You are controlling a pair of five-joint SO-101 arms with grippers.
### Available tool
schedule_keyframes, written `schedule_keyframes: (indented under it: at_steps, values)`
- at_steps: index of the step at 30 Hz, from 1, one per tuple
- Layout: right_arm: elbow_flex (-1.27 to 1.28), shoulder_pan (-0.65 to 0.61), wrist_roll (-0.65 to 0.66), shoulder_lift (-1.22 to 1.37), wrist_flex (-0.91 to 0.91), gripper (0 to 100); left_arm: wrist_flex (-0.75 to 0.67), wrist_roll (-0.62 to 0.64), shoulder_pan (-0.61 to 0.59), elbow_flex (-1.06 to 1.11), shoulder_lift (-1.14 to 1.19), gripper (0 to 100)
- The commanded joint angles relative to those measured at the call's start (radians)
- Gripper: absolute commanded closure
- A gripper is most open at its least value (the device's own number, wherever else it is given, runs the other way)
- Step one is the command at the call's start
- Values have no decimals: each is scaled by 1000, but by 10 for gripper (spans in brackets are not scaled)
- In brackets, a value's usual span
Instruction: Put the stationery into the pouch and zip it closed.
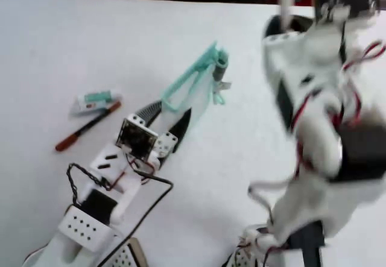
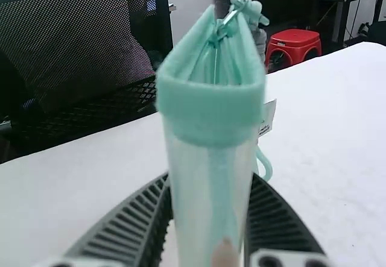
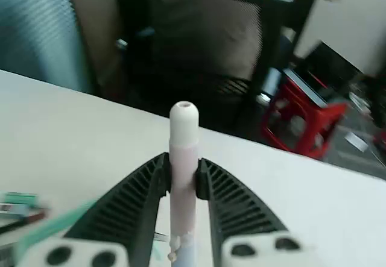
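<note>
A mint-green pouch [image 1: 192, 85] with see-through sides lies slanted at the table's middle. My left gripper [image 1: 167, 119] is shut on its near end. In the left wrist view the pouch [image 2: 211, 116] stands between the black fingers [image 2: 136, 228], with its zipper pull [image 2: 244, 8] at the far end. My right gripper [image 1: 287, 21] is raised at the far right, shut on a pale pink pen [image 1: 286, 2]. The pen [image 3: 183, 152] stands upright between that gripper's [image 3: 183, 173] fingers. A red-brown pen [image 1: 87, 126] and a small teal-and-white eraser [image 1: 96, 99] lie left of the pouch.
The white table [image 1: 241, 158] has bare room right of the pouch and along the far side. The left arm's cables [image 1: 145, 188] trail over the near-left part. Beyond the table's far edge stand a mesh chair [image 2: 78, 44] and a red stool [image 2: 298, 44].
</note>
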Motion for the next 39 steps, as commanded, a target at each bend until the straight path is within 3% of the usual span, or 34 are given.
schedule_keyframes:
  at_steps: [1,5,15,33,35,39]
  values:
    - [3,-302,-34,-117,-76,981,-8,9,-10,-15,-5,827]
    - [55,-363,-41,-65,-255,981,-8,9,-10,-15,-7,827]
    - [318,-361,-41,28,-426,981,-8,9,-12,-15,-7,827]
    - [776,-341,-31,-220,-487,976,-15,9,-64,-23,-7,827]
    - [784,-325,-31,-246,-472,937,-15,9,-64,-23,-7,827]
    - [783,-312,-32,-280,-452,721,-15,9,-64,-23,-7,827]
